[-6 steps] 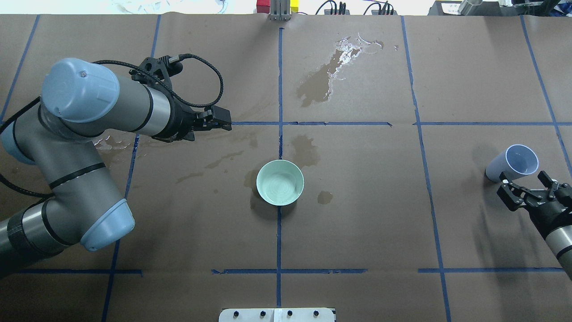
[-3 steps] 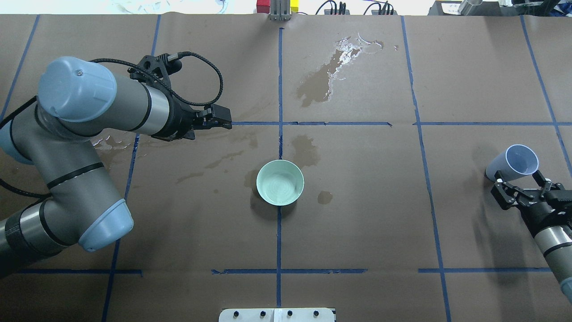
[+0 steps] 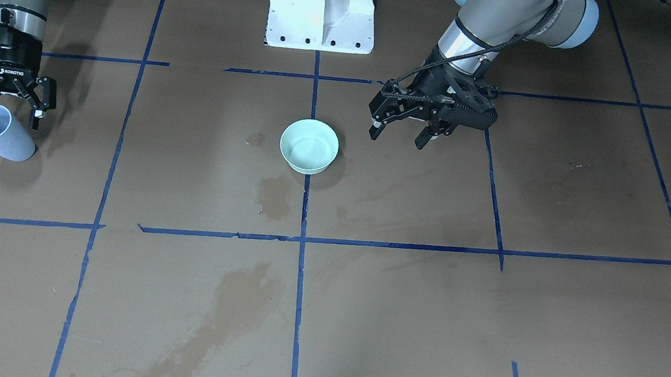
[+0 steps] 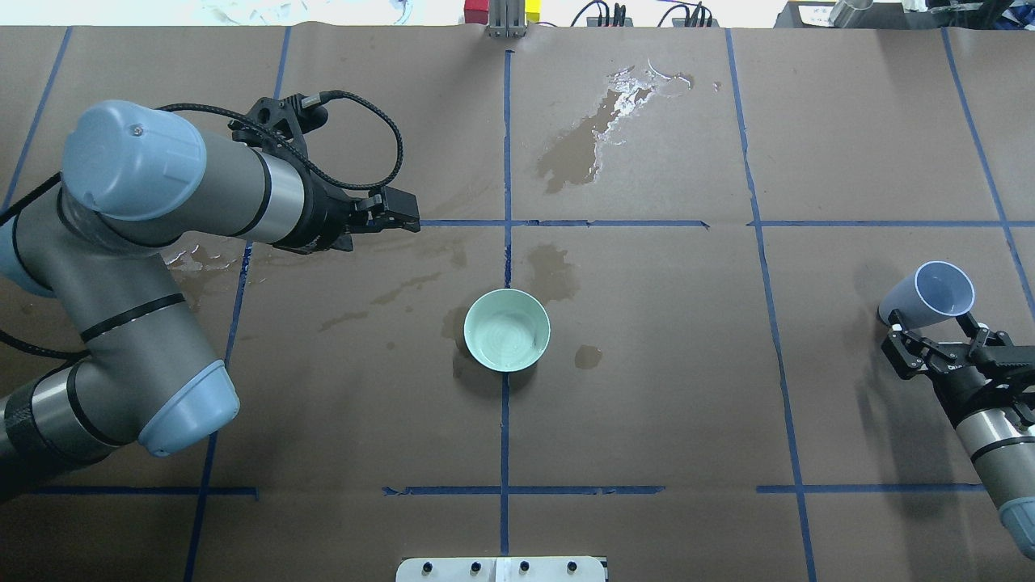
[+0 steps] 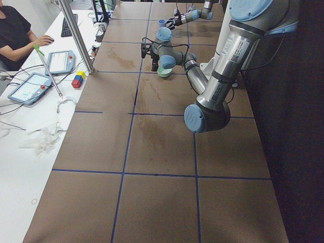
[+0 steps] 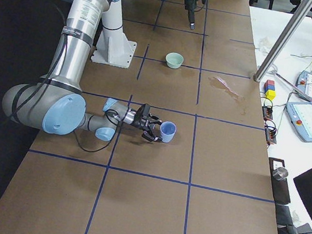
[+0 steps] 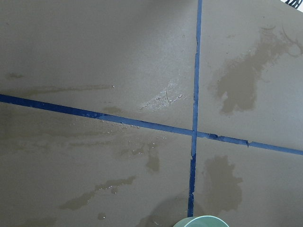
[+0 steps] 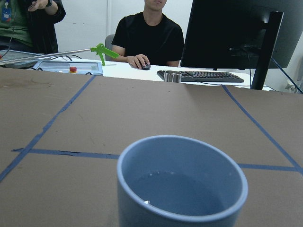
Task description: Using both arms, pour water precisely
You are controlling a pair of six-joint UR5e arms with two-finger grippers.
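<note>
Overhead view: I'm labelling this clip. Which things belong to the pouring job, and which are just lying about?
Job: blue cup, water in it, green bowl, left gripper, right gripper.
Lying about: spill stains, coloured blocks, white pedestal.

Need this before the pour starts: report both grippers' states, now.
Left gripper: open, holding nothing.
Right gripper: open, right up against the cup, not clamped on it.

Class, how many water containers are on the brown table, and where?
2. A pale green round bowl sits near the table's centre; a pale blue plastic cup stands at the robot's right end, before the open right gripper. None appears hidden.
</note>
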